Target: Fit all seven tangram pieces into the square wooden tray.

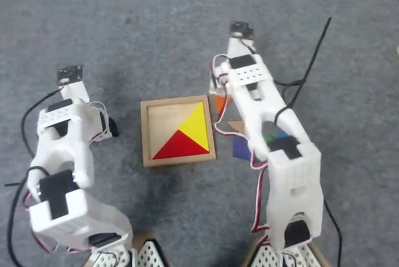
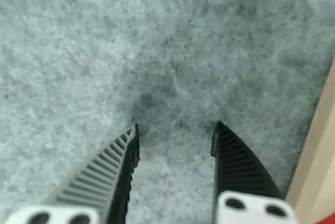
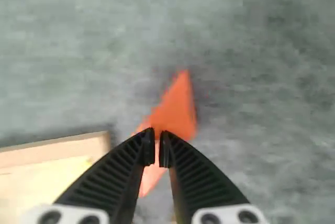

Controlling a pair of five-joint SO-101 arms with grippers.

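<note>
Left pincer [image 2: 176, 125] spread over grey carpet [image 2: 157, 41]; right pincer [image 3: 156, 132] pressed together above orange parallelogram [image 3: 175, 106].

Left of the tray [image 1: 145, 135], grey carpet [image 1: 118, 48] lies open around my left gripper [image 2: 176, 126]. Inside the tray, the left half is free wood; a yellow triangle [image 1: 196, 123] and a red triangle [image 1: 179, 146] block the rest. My right arm [image 1: 262, 111] crowds the loose pieces [image 1: 240, 148] just beside its right edge.

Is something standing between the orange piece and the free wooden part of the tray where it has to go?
No loose thing does. The orange piece lies just outside a corner of the tray, so only the raised rim separates them. The yellow triangle fills the tray's side next to it, so the piece probably has to pass beside that.
</note>
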